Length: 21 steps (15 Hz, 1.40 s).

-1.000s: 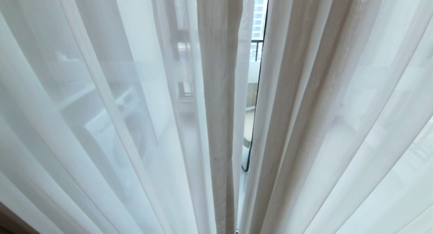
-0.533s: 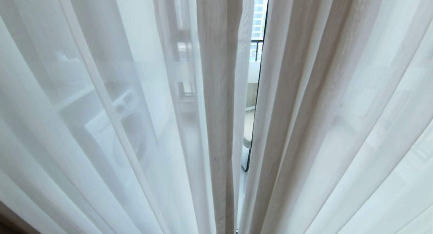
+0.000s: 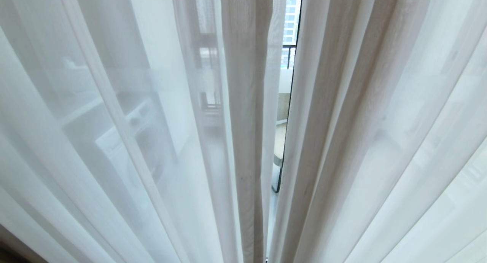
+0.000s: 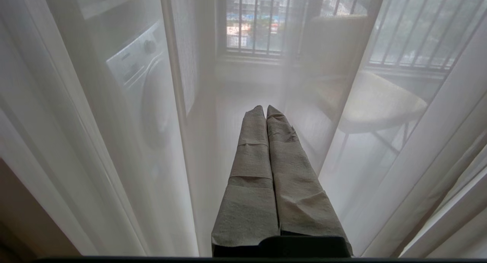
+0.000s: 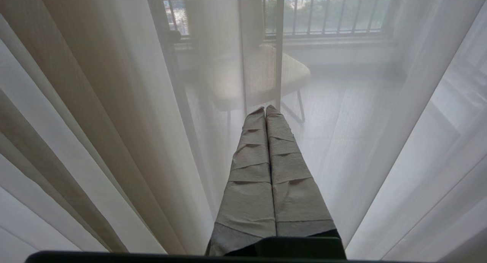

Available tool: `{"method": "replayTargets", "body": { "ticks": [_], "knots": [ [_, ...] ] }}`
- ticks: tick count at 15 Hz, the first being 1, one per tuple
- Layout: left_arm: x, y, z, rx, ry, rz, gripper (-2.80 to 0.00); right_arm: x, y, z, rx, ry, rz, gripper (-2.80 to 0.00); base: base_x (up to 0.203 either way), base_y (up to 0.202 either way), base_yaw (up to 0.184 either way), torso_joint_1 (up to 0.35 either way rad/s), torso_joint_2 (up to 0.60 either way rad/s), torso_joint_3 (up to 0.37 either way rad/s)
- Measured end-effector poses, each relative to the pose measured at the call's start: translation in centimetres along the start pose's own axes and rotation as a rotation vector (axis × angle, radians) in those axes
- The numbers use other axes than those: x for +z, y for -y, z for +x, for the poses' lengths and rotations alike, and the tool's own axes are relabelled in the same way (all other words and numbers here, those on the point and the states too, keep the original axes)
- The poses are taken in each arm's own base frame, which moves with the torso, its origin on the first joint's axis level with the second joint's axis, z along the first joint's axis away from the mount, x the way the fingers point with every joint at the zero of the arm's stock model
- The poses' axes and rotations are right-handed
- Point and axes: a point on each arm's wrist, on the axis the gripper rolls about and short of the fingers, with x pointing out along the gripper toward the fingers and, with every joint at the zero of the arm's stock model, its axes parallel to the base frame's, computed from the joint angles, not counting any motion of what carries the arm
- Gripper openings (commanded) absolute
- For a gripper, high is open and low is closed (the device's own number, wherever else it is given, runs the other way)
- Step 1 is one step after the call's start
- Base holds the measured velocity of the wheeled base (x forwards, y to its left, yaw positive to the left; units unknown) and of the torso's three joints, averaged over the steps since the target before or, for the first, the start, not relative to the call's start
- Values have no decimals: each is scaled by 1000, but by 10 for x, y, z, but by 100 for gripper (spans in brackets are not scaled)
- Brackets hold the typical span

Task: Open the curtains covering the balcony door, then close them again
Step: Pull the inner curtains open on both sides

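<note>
Two layers of floor-length pleated curtains across the whole head view: see-through sheer white voile to the far left and far right, opaque pale beige-grey woven fabric bunched in folds toward the middle. Drawn almost together, with only a narrow upright gap between the two beige edges. In that gap, a thin black upright frame edge, apparently of the balcony door, and beyond it a bit of black railing with tall buildings outside. Behind the left sheer, dimly, a white front-loading washing machine.

No arm in the head view; both grippers seen only from their own wrist cameras.

Left gripper: two long fingers wrapped in greyish-tan fabric tape, pressed flat against each other from base to tip, nothing between them. Points toward the sheer layer, just short of it or grazing it; cannot tell which. Through the voile here, the washing machine, a pale cushioned chair on thin dark legs, and the barred outer window.

Right gripper: same taped fingers, likewise closed tight on nothing. Aimed at the sheer panel, with beige folds close beside it on one side and more white voile on the other. Same pale chair visible through the fabric, beneath the window bars.
</note>
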Motion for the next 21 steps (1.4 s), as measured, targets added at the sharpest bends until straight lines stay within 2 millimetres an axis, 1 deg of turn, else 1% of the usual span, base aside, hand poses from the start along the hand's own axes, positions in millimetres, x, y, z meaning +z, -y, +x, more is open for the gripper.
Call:
{"method": "replayTargets", "body": {
  "ticks": [1, 3, 5, 8, 10, 15, 17, 21],
  "knots": [
    [0, 0, 0, -12, -4, 3, -280, 0, 0, 0, 0, 0, 0, -280, 0, 0, 0, 0, 0, 0],
    [11, 2, -3, -58, 16, 2, -280, 0, 0, 0, 0, 0, 0, -280, 0, 0, 0, 0, 0, 0],
    [27, 3, -5, -94, 43, 3, -280, 0, 0, 0, 0, 0, 0, -280, 0, 0, 0, 0, 0, 0],
    [62, 7, -4, -186, 68, 4, -280, 0, 0, 0, 0, 0, 0, -280, 0, 0, 0, 0, 0, 0],
    [91, 10, -1, -291, 77, -6, -280, 0, 0, 0, 0, 0, 0, -280, 0, 0, 0, 0, 0, 0],
    [168, 20, 21, -653, 72, -40, -280, 0, 0, 0, 0, 0, 0, -280, 0, 0, 0, 0, 0, 0],
    [190, 25, 32, -797, 47, -70, -280, 0, 0, 0, 0, 0, 0, -280, 0, 0, 0, 0, 0, 0],
    [225, 35, 61, -989, 15, -78, -280, 0, 0, 0, 0, 0, 0, -280, 0, 0, 0, 0, 0, 0]
  ]
}}
